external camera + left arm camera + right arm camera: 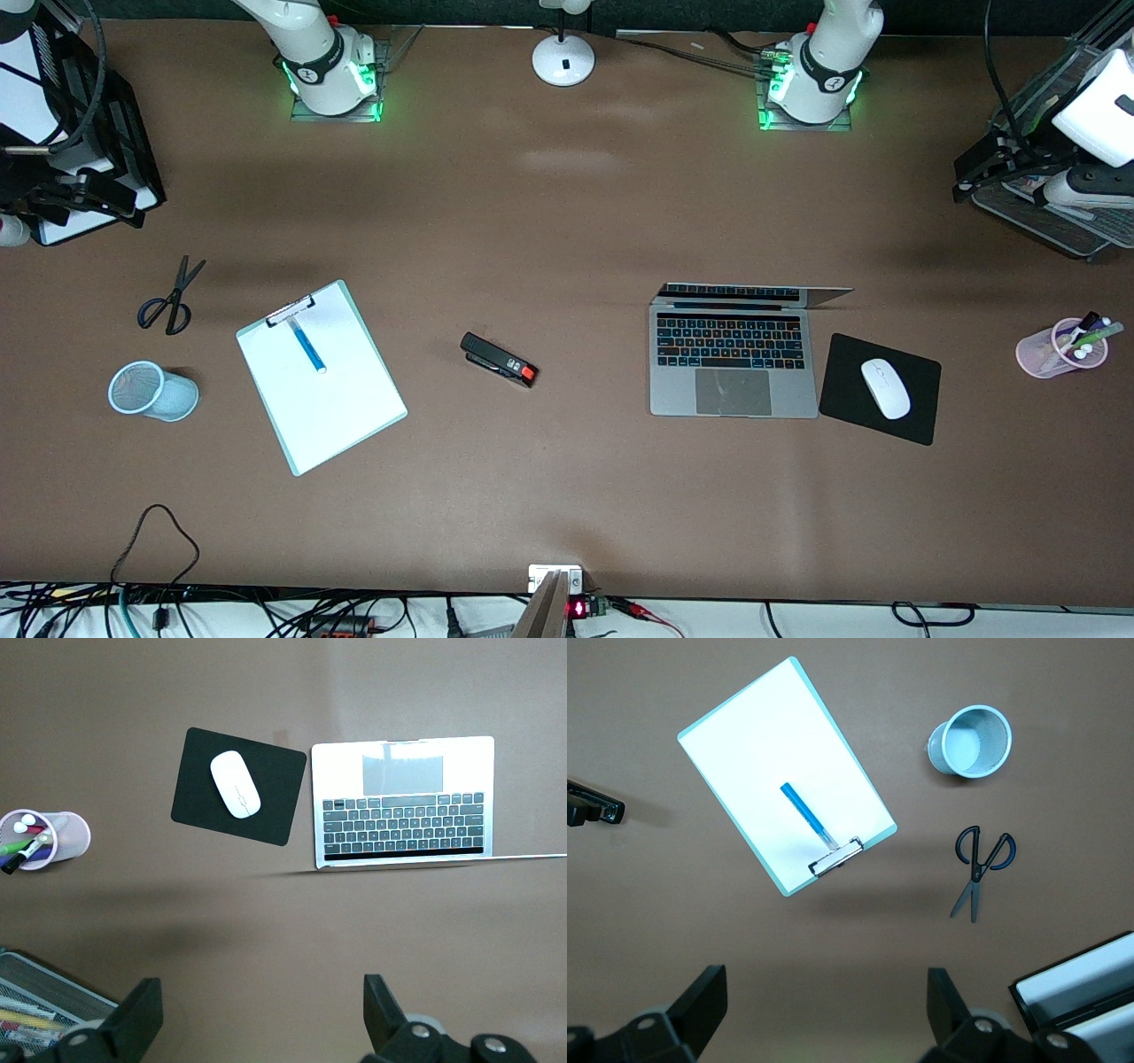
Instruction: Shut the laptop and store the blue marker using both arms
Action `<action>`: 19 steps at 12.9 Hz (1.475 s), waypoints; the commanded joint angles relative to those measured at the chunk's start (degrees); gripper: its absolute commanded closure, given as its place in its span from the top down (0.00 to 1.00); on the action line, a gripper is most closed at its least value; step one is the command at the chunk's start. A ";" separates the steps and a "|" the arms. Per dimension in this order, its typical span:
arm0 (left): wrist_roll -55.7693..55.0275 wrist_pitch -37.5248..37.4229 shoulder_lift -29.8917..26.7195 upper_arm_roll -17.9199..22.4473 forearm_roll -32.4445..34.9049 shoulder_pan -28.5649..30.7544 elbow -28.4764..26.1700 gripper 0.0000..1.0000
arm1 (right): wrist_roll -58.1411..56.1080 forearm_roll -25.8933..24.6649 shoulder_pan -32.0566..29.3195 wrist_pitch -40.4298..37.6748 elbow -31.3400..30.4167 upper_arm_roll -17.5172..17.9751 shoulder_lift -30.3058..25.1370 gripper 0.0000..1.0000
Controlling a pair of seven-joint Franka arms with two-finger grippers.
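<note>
The brown table (567, 221) carries everything. The laptop (733, 363) sits open toward the left arm's end, its lid raised, a black mouse pad (842, 390) just beside it with a white mouse (885, 388) on it. Toward the right arm's end a clipboard (337, 408) lies flat, and the blue marker (306, 344) rests on its paper near the clip. Both arms wait high up: the left pincer (264, 1028) hangs spread wide and empty over bare table, the right pincer (827, 1023) likewise spread wide and empty.
</note>
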 commanded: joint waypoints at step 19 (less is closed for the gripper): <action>0.05 -1.06 5.91 -3.29 -0.90 -2.11 0.98 1.00 | -11.74 3.25 4.38 21.00 4.95 0.43 27.12 1.00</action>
